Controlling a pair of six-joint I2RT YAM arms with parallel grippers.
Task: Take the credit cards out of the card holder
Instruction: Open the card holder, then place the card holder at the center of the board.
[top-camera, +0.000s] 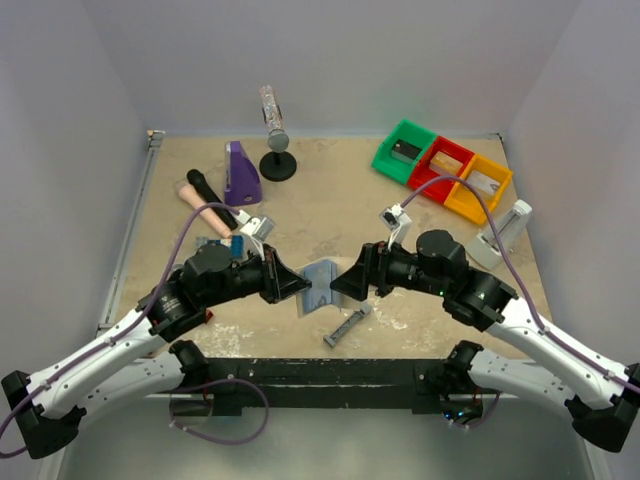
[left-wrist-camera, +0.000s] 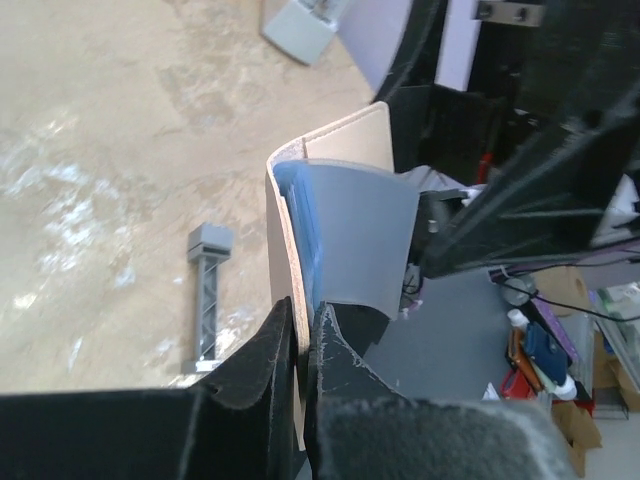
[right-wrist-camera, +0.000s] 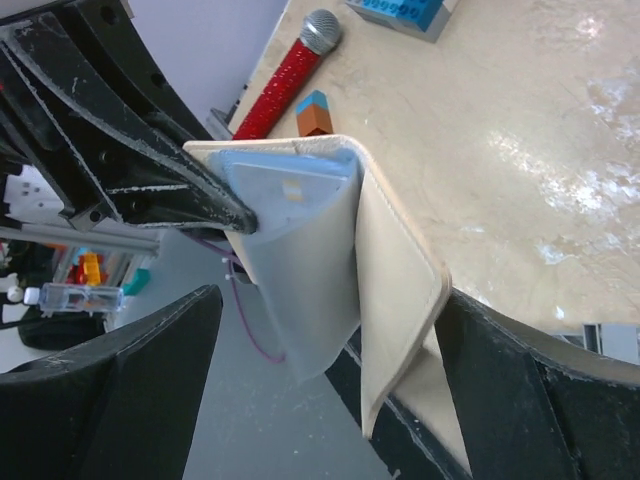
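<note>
- While the card holder (top-camera: 322, 285) is held between the two arms near the front of the table (top-camera: 330, 200), folded into a narrow V, the left gripper (left-wrist-camera: 300, 322) has it by one panel. Its jaws are pinched tight on that panel's tan edge.
- The right gripper (right-wrist-camera: 330, 300) is spread wide, with one finger (right-wrist-camera: 120, 370) on either side of the holder's free panel. Whether the other finger touches the tan edging, I cannot tell.
- One credit card (right-wrist-camera: 283, 186) (pale blue-grey, with a small orange mark) sits inside the pocket of the clamped panel and shows through the translucent sleeve. Whether more cards lie behind it cannot be told.
- From the left wrist, a blue edge shows at the mouth of that same pocket, just above the closed fingertips.
- A narrow grey bar-shaped tool (top-camera: 347, 325) lies flat on the table just in front of the holder, apart from it.
- A red microphone (right-wrist-camera: 290, 65) and a blue studded block (right-wrist-camera: 400, 12) lie on the table beyond the left gripper.
- A green bin (top-camera: 405, 150), a red bin (top-camera: 445, 165) and a yellow bin (top-camera: 480, 185) stand in a row at the far right.
</note>
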